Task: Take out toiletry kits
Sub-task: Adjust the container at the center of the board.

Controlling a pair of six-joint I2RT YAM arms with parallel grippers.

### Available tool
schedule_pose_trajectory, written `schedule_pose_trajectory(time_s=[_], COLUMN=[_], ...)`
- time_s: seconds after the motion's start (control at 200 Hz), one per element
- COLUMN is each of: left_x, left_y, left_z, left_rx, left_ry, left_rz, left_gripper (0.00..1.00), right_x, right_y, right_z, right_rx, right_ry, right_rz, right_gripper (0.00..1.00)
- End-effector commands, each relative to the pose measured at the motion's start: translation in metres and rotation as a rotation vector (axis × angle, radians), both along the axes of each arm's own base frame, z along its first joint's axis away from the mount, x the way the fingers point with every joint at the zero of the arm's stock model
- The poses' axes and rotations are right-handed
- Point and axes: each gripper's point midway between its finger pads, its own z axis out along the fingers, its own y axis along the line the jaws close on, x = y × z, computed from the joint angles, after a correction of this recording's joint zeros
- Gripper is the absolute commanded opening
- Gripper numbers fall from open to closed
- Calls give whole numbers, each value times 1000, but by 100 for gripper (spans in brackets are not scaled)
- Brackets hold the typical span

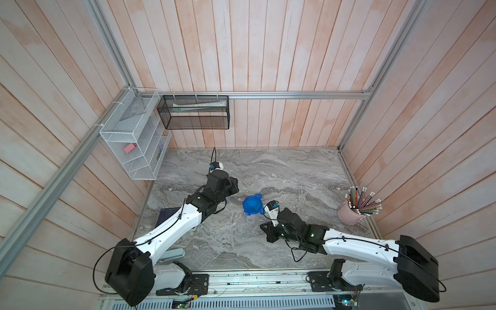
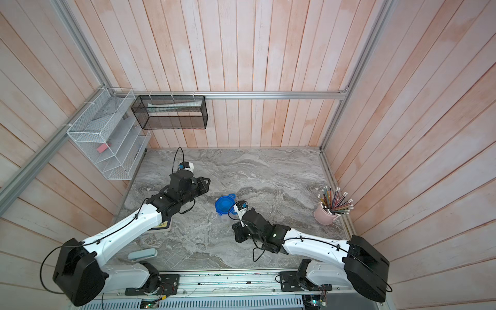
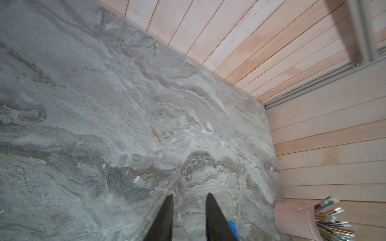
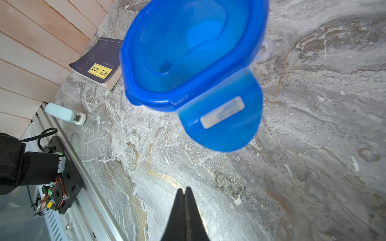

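Right wrist view, entry one: right claw (image 4: 186, 190), fingers pressed together on nothing, tips over bare worktop (image 4: 313, 146). Entry two: round blue lid (image 4: 188, 52), blurred and close to the camera, one tab (image 4: 221, 121) flipped outward on the side nearest the claw. Entry three: dark book (image 4: 98, 62) with a yellow label, lying flat by the wall. Entry four: pale green stapler (image 4: 62, 112) near the front rail.

Left wrist view: left claw (image 3: 190, 196), fingers spread with only bare marble between them, gripping nothing. A sliver of blue shows just beside one finger. A pink cup (image 3: 292, 217) of pencils (image 3: 330, 221) stands in the corner.

In both top views I log the lid (image 1: 252, 205) (image 2: 225, 205) sitting on the clear container (image 1: 251, 220), mid-worktop, between the two arms and nearer the right one. I cannot make out the toiletry kits in any view: the lid covers the container's mouth and its wall is too faint to read through.
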Motion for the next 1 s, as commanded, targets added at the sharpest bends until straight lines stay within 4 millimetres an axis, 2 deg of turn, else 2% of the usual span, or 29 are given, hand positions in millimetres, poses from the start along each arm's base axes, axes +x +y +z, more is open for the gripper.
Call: schedule_pose_trajectory(time_s=[0.0,0.11,0.19,0.31,0.515,0.7,0.995], left_x=[11,17,17,16,9,-10,-48], left_y=[-18,-31,-32,-35,-50,-55,-45], left_z=[-14,-30,-40,-43,-39,-43,-41], left_rx=[-11,-19,-14,-39,-82,-98,-104], left_ry=[5,53,75,72,67,91,135], left_rz=[-65,-101,-105,-111,-151,-160,-141], left_gripper=[25,21,20,20,19,18,17], right_x=[9,23,31,40,51,57,78], right_y=[4,8,11,15,10,-6,-25], right_z=[1,12,23,33,36,36,37], right_rx=[-38,-75,-84,-89,-114,-127,-141], right_ry=[-26,-59,-91,-105,-108,-102,-115], right_rz=[-23,-57,-68,-68,-78,-103,-142], right_gripper=[0,0,0,0,0,0,0])
